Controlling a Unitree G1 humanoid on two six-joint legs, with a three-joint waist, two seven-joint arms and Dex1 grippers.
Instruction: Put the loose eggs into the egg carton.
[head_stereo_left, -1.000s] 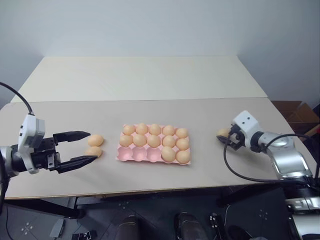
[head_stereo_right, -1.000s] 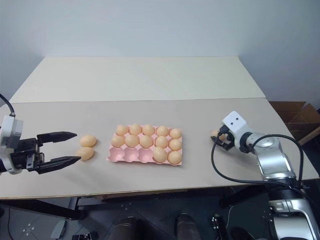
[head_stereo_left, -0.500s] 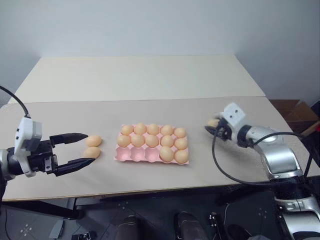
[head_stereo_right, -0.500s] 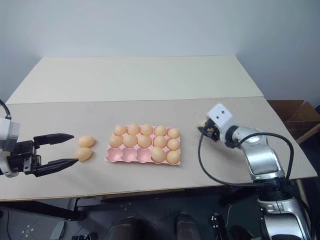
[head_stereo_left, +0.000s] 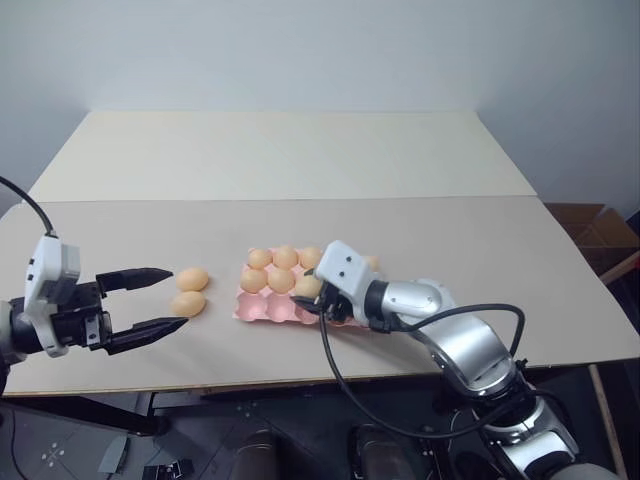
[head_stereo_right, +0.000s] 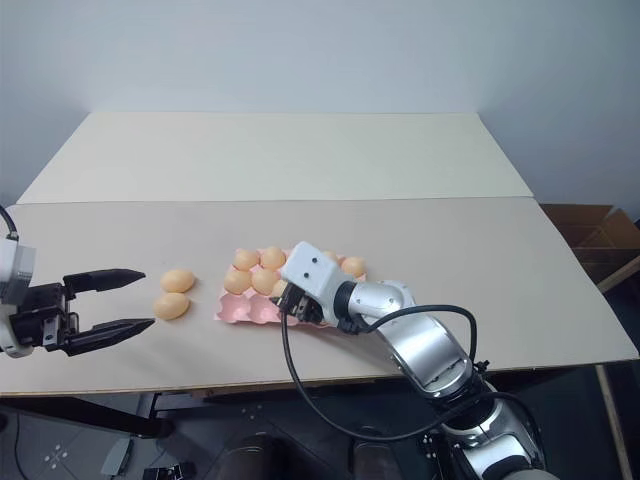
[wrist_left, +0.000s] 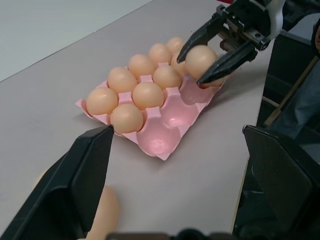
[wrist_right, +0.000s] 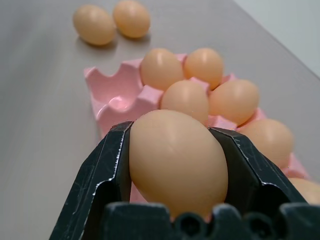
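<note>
Right tool grips a smooth peach-orange egg above the flat pink moulded egg carton at frame centre, lining up with an empty front cup. Left tool gapes beside two loose eggs, centre-left on the table.

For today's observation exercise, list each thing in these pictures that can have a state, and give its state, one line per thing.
egg carton: lying flat on the table, partly filled, with bare cups in its near row.
held egg: gripped above the carton.
two loose eggs: resting on the table beside the carton, untouched.
right gripper: shut on the held egg.
left gripper: open, holding nothing, pointing at the two loose eggs.
</note>
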